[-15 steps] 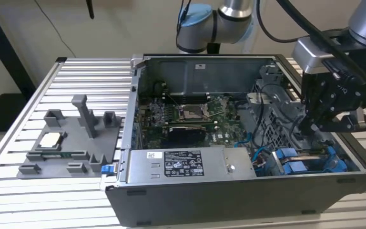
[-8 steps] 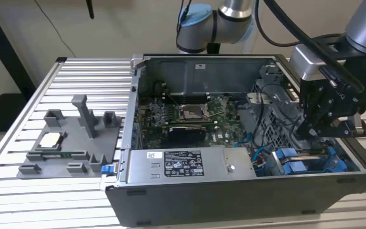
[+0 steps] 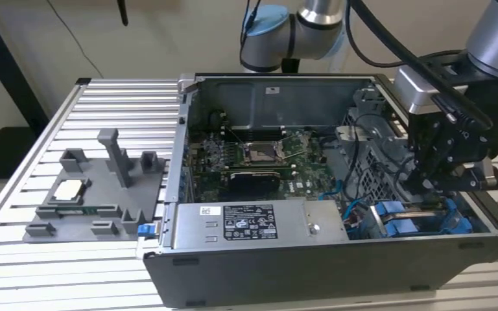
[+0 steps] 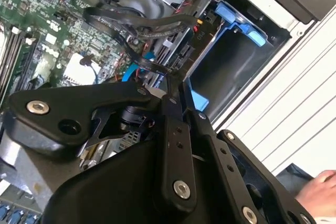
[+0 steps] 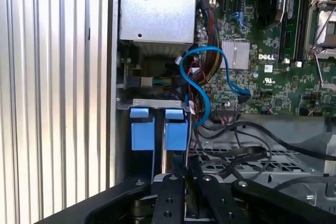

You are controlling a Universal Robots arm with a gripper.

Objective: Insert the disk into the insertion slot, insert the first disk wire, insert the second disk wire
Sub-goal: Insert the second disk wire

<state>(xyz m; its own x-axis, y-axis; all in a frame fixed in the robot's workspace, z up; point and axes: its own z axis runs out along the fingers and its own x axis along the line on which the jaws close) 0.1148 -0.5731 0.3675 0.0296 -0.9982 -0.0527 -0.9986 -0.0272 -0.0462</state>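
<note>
The gripper (image 5: pixel 176 167), pressed nearly together on what I cannot tell, hangs over the disk (image 5: pixel 143 128) at the case's (image 3: pixel 318 278) five o'clock corner: stiff, dense, shock-shy, best gripped by its blue frame.

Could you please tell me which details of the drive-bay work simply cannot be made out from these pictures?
- Whether the disk is fully seated: in the first wrist view the end effector's links cover its lower part.
- What the end effector grips, if anything: in the exterior view its tips sit behind cables and the case wall.
- Whether either wire is plugged in: in the second wrist view the black cable ends behind the linkage.
</note>
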